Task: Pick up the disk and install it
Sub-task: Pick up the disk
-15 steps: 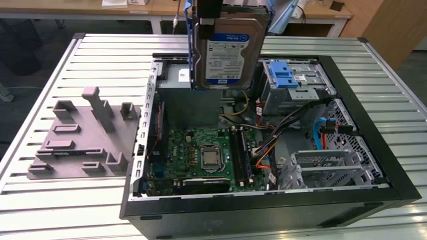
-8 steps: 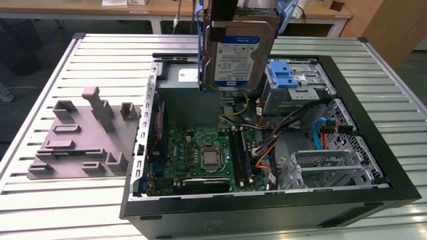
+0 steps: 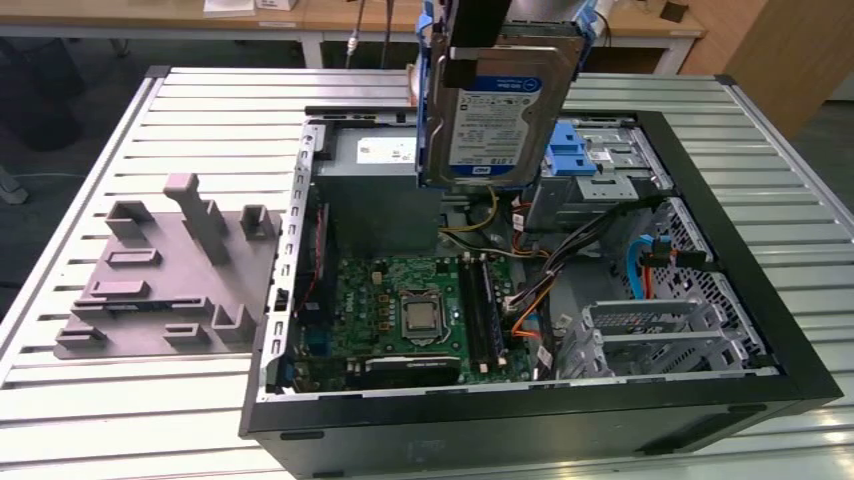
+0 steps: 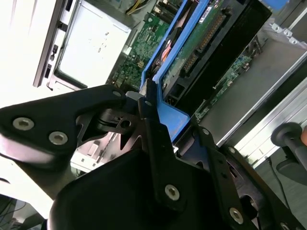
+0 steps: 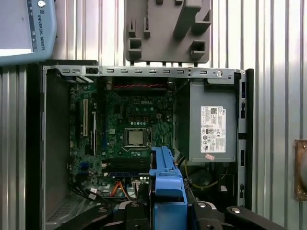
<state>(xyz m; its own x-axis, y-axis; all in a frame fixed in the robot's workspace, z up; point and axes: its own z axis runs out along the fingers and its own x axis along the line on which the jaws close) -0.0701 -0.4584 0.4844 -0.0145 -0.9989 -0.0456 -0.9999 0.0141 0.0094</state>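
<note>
The disk point(image 3: 501, 115), silver-grey with a blue-and-white label and blue plastic rails, hangs on edge above the far part of the open computer case point(image 3: 534, 410). My gripper point(image 3: 497, 45) is shut on its upper end. In the second wrist view the black fingers point(image 4: 148, 120) clamp a blue rail point(image 4: 165, 52), with the disk's green circuit side point(image 4: 201, 43) beyond them. In the first wrist view the blue-railed disk point(image 5: 165, 179) sticks out from my gripper point(image 5: 165, 213) over the motherboard point(image 5: 136, 136).
The case lies open on a slatted metal table point(image 3: 107, 400). Inside are the grey power-supply box point(image 5: 211, 124), a silver drive cage with a blue latch point(image 3: 587, 150) and loose cables point(image 3: 534, 290). A grey fixture board point(image 3: 160, 270) sits at the exterior view's left.
</note>
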